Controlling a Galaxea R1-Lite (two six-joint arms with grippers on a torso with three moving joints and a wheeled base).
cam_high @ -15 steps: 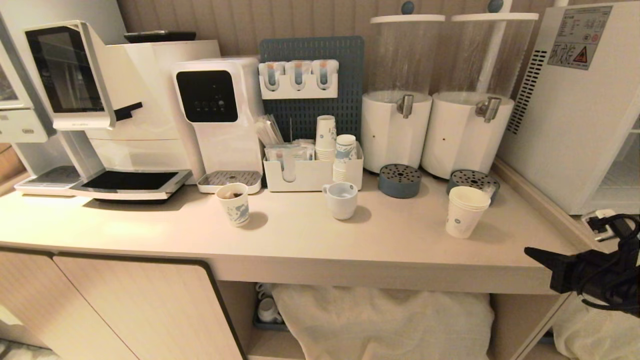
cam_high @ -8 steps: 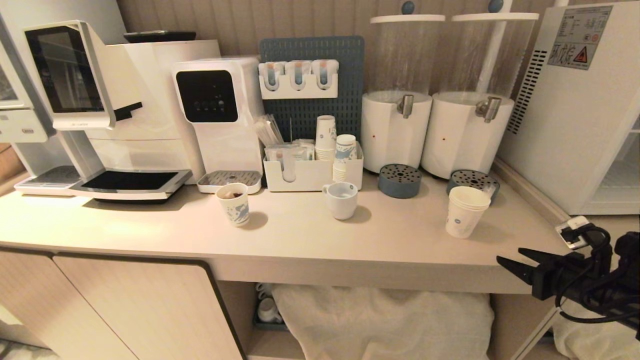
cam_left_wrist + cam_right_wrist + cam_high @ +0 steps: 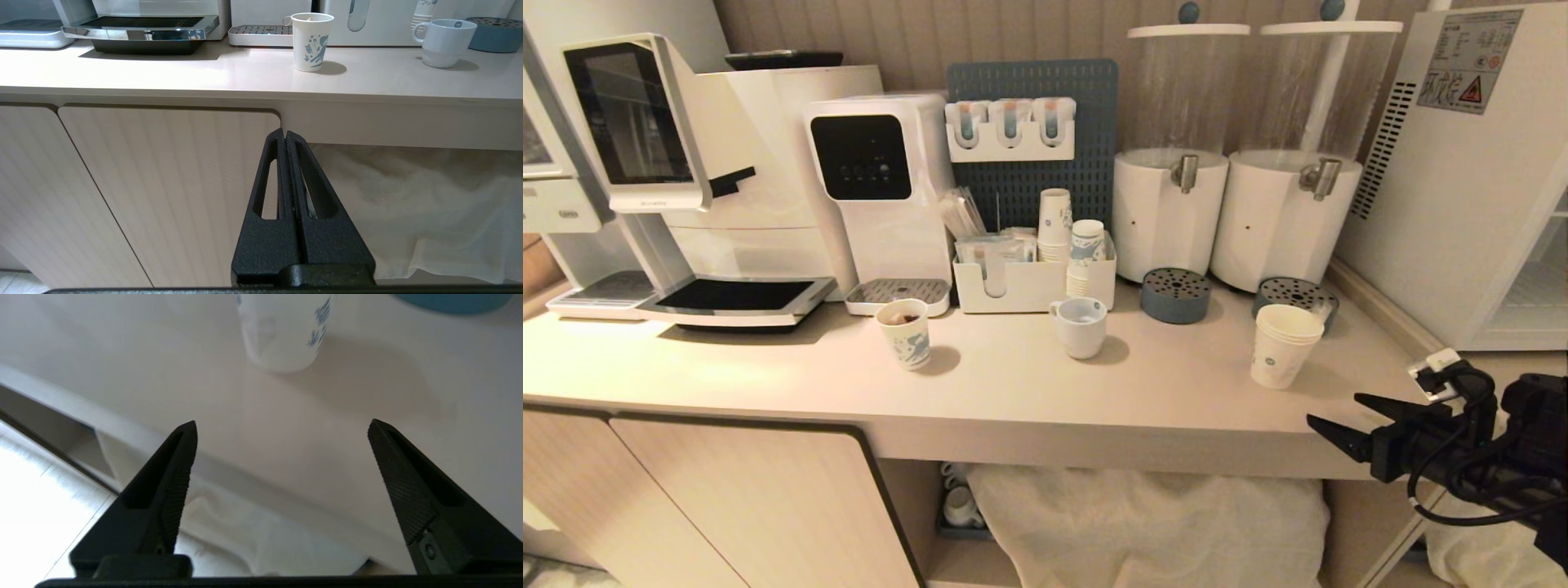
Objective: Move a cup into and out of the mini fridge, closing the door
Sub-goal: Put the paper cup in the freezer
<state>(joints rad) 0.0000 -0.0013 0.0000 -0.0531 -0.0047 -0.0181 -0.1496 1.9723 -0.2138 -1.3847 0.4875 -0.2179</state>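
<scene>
right gripper agape beside counter edge

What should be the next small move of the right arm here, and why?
Probably carry the right pincer up and forward to the cup. Its jaws are open and empty, it sits at the counter edge, and the cup stands upright just beyond.

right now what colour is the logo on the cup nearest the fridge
Blue, a small round mark on the plain white cup, clearest in the head view.

Warm dim indoor light, soft shadows on the counter, blown-out glare and blur in the right wrist view.
</scene>
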